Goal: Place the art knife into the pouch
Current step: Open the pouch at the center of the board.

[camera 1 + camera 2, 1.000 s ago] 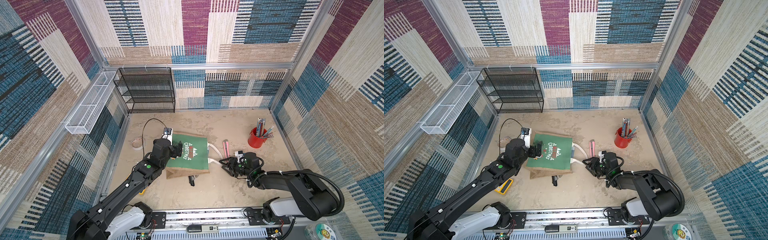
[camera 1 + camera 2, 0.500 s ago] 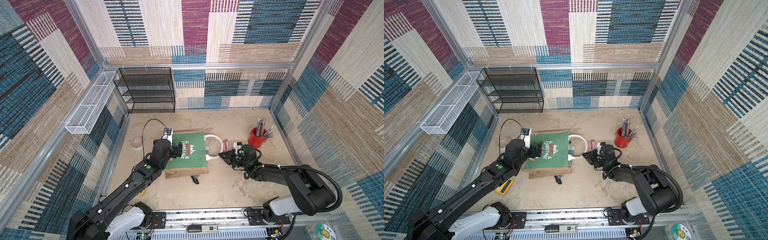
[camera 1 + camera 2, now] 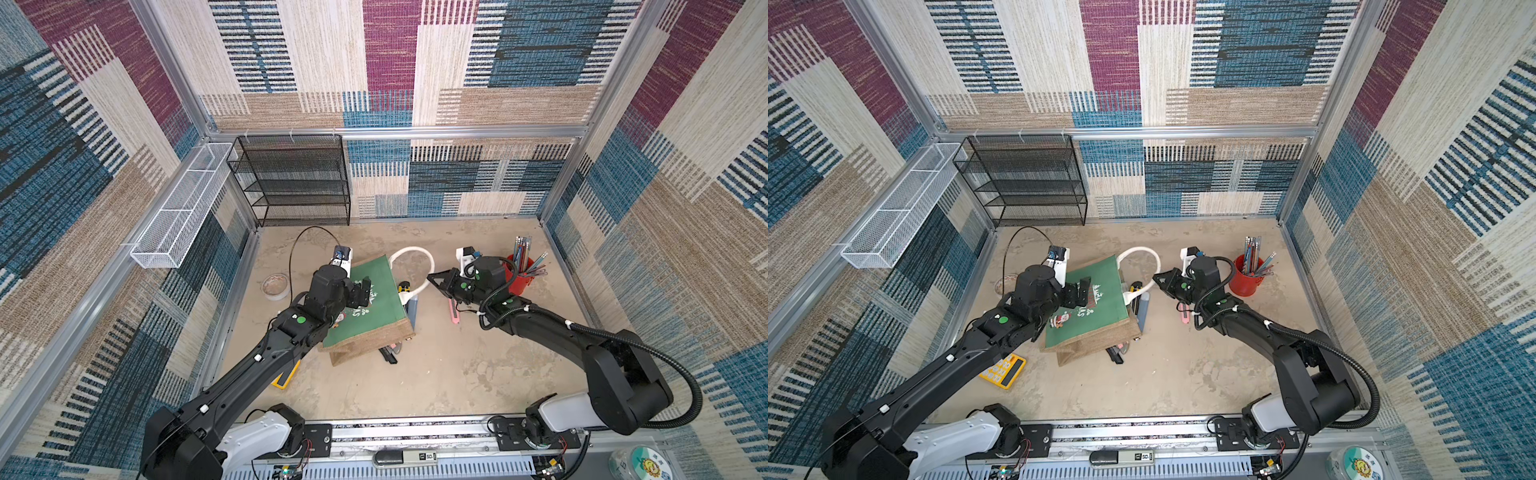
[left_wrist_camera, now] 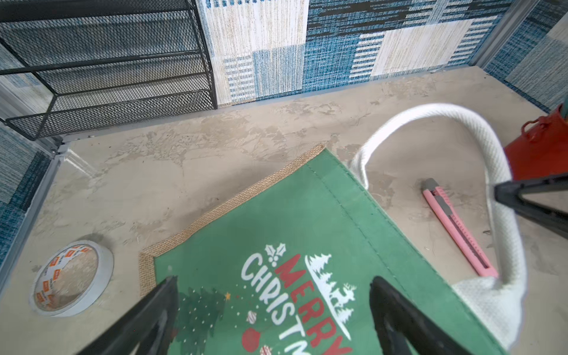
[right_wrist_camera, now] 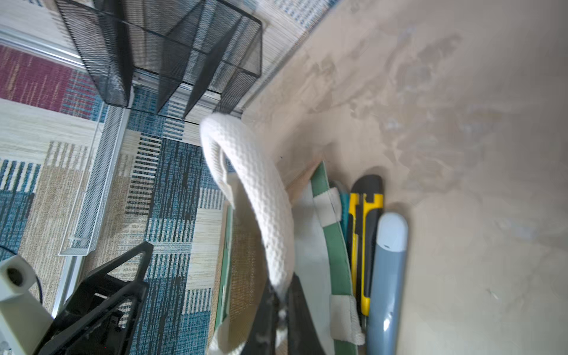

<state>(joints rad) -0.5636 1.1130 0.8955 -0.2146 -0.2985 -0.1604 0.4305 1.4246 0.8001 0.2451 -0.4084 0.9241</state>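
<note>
The pouch (image 3: 374,299) (image 3: 1100,303) lies near the table's middle, its green "Merry Christmas" panel (image 4: 292,230) facing up and its mouth side raised. My right gripper (image 3: 430,276) (image 3: 1155,277) (image 5: 281,285) is shut on the pouch's white loop handle (image 3: 430,266) (image 5: 261,199) and holds it up. My left gripper (image 3: 360,291) (image 4: 273,279) hovers open well above the green panel. The slim pink art knife (image 3: 453,309) (image 3: 1185,313) (image 4: 458,227) lies flat on the table under the right arm, outside the pouch.
A yellow-and-black cutter (image 3: 404,286) (image 5: 365,233) and a grey-blue tool (image 3: 412,309) (image 5: 388,276) lie beside the pouch's mouth. A red pen cup (image 3: 519,278) stands right, a tape roll (image 3: 275,286) left, a yellow calculator (image 3: 1003,370) under the left arm, a black mesh rack (image 3: 295,178) behind.
My right gripper shut on the white handle and moved up and back-left with it. The pouch's mouth side rose, uncovering the cutters beside it. The left gripper stayed open.
</note>
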